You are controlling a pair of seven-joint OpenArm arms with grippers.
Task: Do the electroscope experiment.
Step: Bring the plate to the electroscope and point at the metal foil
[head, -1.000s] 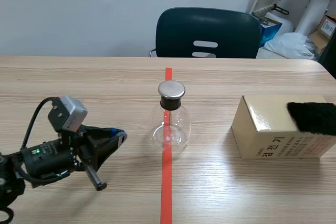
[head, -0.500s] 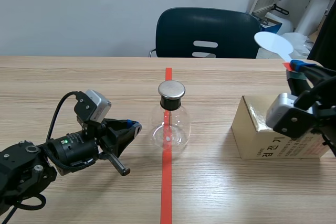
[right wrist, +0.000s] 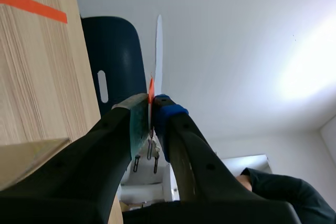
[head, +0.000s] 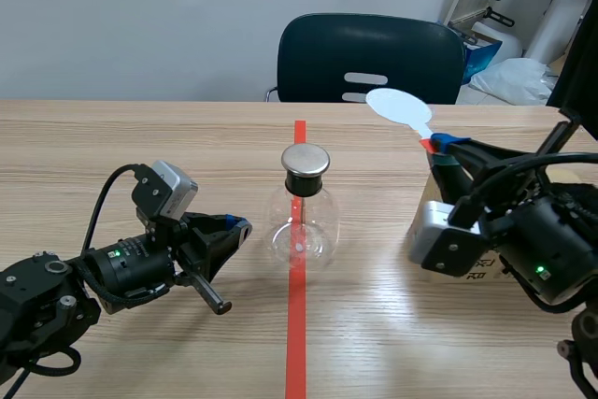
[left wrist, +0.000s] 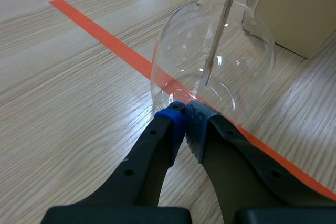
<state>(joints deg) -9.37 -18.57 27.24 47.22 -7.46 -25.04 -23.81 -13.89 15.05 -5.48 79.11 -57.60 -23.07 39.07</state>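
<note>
The electroscope [head: 302, 217], a clear glass flask with a round metal cap and a thin rod inside, stands on the red tape line at mid table. My left gripper [head: 235, 228] is shut, its tips right at the flask's [left wrist: 212, 66] base on the left. My right gripper [head: 447, 148] is held up at the right, shut on the red stem of a white paddle [head: 397, 107] whose flat disc points up toward the flask's side. In the right wrist view the paddle [right wrist: 157, 45] appears edge-on above the pinching fingers.
A gold cardboard box [head: 439, 221] sits at the right, mostly hidden behind my right arm. A dark blue chair [head: 369, 58] stands behind the table's far edge. Open wooden tabletop lies in front of the flask.
My right arm has come in from the right with the white paddle and carried it left and lower, toward the flask. My left gripper moved up to the flask's base earlier and now stays.
</note>
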